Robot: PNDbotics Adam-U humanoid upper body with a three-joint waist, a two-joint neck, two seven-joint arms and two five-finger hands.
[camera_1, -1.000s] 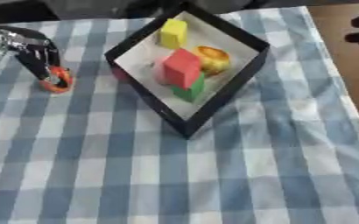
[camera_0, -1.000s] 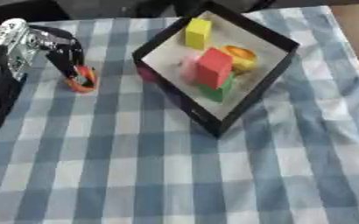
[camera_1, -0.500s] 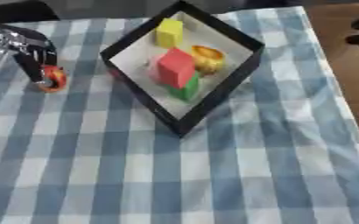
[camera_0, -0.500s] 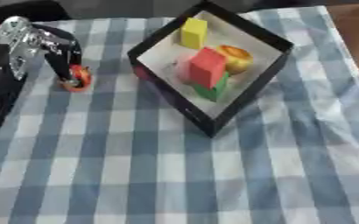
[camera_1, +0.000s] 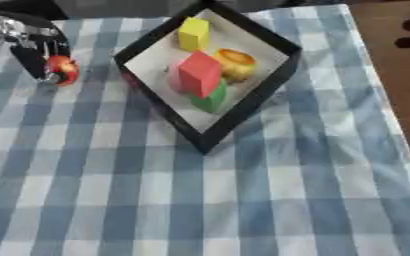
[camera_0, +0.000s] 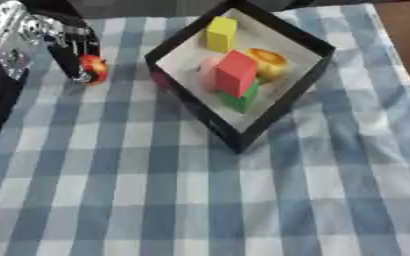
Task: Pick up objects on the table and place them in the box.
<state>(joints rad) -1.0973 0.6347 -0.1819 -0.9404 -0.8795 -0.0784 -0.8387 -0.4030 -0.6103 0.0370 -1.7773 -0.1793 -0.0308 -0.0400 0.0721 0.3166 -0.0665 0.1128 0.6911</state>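
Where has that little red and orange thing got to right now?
The small red-orange object is at the upper left of the left eye view, pinched in the left robot hand, just left of the black box.

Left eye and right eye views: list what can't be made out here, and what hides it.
- Small red-orange object: blurred and partly behind the left hand fingers; its shape is unclear.
- Left hand: cut off by the left edge in both views.
- Pink item in the box: mostly hidden by the red block.
- Green block: largely under the red block.
- Right hand: not in the left eye view; only its fingers show at the right edge of the right eye view.
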